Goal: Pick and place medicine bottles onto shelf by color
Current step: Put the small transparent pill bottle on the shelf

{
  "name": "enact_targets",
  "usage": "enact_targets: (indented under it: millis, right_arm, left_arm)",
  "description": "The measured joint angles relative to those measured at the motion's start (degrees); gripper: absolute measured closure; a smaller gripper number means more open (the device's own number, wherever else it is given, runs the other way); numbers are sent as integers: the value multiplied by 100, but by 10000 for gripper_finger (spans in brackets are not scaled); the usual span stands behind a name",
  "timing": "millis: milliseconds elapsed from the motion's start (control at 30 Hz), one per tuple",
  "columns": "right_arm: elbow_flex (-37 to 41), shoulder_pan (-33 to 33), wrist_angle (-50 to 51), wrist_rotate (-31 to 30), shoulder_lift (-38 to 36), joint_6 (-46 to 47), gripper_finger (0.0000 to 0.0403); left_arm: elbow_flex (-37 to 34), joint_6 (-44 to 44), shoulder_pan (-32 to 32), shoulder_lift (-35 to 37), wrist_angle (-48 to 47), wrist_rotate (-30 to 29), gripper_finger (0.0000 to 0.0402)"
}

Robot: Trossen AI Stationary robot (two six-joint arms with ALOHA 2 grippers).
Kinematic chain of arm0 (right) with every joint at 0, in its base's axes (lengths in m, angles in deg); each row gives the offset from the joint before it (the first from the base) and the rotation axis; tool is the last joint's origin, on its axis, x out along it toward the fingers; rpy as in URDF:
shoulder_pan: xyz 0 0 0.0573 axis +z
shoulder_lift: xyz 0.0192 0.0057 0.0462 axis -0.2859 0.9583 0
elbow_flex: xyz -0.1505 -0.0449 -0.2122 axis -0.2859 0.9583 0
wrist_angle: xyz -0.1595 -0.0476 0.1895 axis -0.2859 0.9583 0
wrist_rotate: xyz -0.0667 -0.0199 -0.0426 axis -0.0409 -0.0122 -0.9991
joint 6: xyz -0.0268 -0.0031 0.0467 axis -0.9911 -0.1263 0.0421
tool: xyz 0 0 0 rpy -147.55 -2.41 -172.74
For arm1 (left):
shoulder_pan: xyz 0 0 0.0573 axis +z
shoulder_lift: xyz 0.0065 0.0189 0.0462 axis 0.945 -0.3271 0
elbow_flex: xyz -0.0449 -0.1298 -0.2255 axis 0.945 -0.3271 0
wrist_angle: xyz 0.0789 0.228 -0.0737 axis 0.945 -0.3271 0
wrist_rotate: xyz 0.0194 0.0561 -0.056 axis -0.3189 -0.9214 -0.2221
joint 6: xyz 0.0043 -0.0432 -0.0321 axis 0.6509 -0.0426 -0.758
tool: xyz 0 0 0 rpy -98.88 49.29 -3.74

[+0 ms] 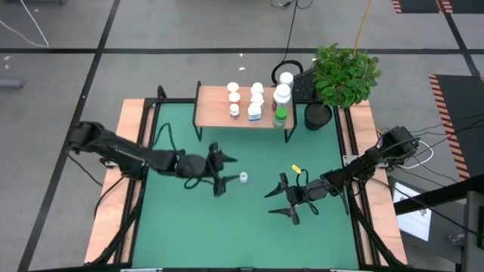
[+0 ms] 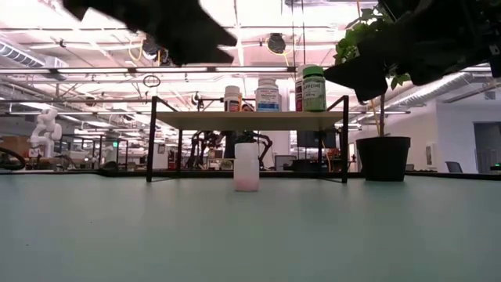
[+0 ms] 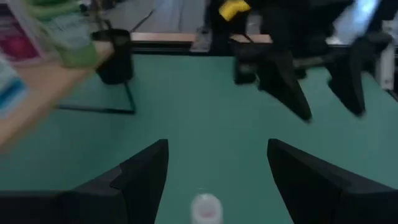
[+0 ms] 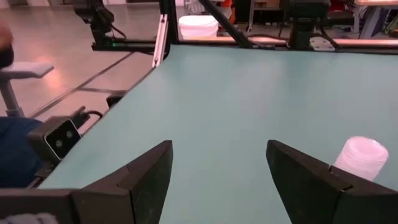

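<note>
A small pale pink bottle with a white cap stands upright on the green table, also in the low view. My left gripper is open just left of it, and the bottle shows low between its fingers without touching them. My right gripper is open and empty to the bottle's right, a little nearer the table's near edge. The bottle shows beside one finger in the right wrist view. The wooden shelf stands at the far edge with several bottles on it, among them a green one.
A potted plant in a black pot stands right of the shelf, with its leaves spreading over the far right corner. Wooden strips border the green mat. Open mat lies toward the near edge.
</note>
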Motion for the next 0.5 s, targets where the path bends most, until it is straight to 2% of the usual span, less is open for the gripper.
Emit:
enact_targets:
  millis: [100, 200, 367, 500]
  right_arm:
    - [0, -9, -115, 2, -2, 0, 149]
    - [-1, -9, -226, 5, -2, 0, 149]
    - [0, -9, -280, 20, -2, 0, 149]
    - [-2, -9, -302, 20, -2, 2, 149]
  left_arm:
    - [-593, 1, -168, -246, 1056, 45, 128]
    - [-1014, 138, -181, -622, 1852, 374, 128]
    - [-1137, 216, -141, -1475, 2710, 535, 128]
    - [-1043, 297, -33, -2116, 3054, 417, 128]
